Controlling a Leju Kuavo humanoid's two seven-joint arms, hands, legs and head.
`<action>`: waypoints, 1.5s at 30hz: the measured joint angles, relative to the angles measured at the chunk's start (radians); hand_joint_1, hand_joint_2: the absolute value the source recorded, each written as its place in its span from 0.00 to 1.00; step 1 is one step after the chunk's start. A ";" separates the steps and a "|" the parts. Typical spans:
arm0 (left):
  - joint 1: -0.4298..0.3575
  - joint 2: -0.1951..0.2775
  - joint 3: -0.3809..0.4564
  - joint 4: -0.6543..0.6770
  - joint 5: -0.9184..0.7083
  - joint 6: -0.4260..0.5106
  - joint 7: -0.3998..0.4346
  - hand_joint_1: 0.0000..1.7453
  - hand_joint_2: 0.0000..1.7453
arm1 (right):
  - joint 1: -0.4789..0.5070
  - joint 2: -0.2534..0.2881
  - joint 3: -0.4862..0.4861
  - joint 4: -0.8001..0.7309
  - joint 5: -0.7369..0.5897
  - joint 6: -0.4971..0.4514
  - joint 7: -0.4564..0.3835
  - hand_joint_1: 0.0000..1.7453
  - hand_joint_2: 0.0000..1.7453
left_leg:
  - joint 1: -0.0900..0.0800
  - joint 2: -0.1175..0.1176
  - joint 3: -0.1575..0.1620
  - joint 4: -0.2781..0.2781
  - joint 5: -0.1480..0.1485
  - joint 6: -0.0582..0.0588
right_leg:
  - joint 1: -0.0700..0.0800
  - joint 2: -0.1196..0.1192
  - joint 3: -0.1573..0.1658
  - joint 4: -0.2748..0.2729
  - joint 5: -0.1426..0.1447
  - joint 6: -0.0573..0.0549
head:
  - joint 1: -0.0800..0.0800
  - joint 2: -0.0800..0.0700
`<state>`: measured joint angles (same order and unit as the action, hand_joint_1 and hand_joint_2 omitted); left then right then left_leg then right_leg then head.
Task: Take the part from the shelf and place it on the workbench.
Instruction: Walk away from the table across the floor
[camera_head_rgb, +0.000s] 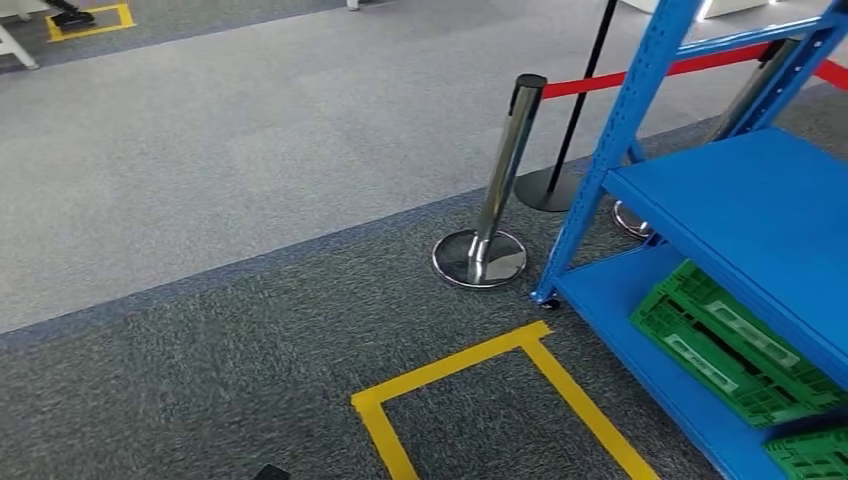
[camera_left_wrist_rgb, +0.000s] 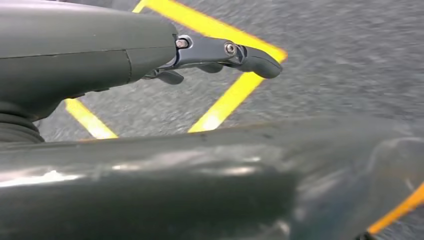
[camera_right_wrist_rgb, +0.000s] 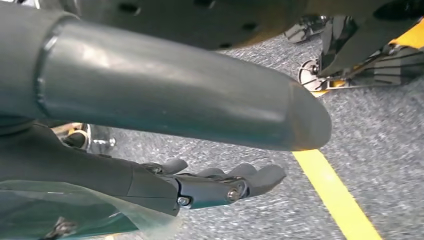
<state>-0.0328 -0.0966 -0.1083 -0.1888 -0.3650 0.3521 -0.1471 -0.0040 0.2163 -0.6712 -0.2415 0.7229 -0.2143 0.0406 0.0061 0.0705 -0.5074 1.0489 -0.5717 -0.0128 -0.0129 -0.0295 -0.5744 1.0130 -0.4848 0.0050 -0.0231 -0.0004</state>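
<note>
Approach step: blue shelf (camera_head_rgb: 740, 210) at right of frame, my left hand (camera_left_wrist_rgb: 220, 55) and right hand (camera_right_wrist_rgb: 215, 182) hang empty, fingers loosely extended; next, face shelf, find part.

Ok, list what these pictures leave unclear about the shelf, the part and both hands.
- Part: the head view cuts the blue shelf at its right edge; none can be made out.
- Green crates: the shelf board above hides their far side.
- Left hand: in the left wrist view, a blurred dark body part covers the floor beneath it.
- Right hand: in the right wrist view, a thick grey part hides the floor beside it.
</note>
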 joint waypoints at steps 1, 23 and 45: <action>0.001 0.000 0.000 0.000 0.000 0.000 0.000 0.00 0.00 | -0.002 0.000 0.000 0.000 0.000 0.000 0.002 0.00 0.00 | 0.002 -0.032 -0.026 0.059 -0.033 -0.002 | 0.000 0.013 0.000 0.000 0.001 -0.005 | -0.001 0.000; 0.009 -0.001 0.001 0.002 0.002 -0.005 -0.010 0.00 0.00 | -0.001 0.000 -0.073 0.001 -0.067 0.005 0.017 0.00 0.00 | 0.001 0.005 -0.002 -0.079 0.078 0.033 | -0.004 -0.005 -0.050 0.093 -0.023 0.047 | 0.002 0.000; 0.010 -0.004 0.005 0.002 0.013 -0.003 -0.020 0.00 0.00 | 0.001 0.004 -0.133 0.001 -0.094 0.015 0.021 0.00 0.00 | 0.007 -0.122 -0.006 -0.066 0.075 0.036 | 0.004 0.148 -0.024 0.012 -0.002 0.022 | -0.003 0.000</action>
<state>-0.0232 -0.1001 -0.1038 -0.1869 -0.3516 0.3494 -0.1671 -0.0030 0.2206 -0.8042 -0.2403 0.6292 -0.1990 0.0615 0.0129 -0.0515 -0.5134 0.9832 -0.4972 0.0237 -0.0086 0.1183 -0.5988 1.0247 -0.4871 0.0267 -0.0265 -0.0004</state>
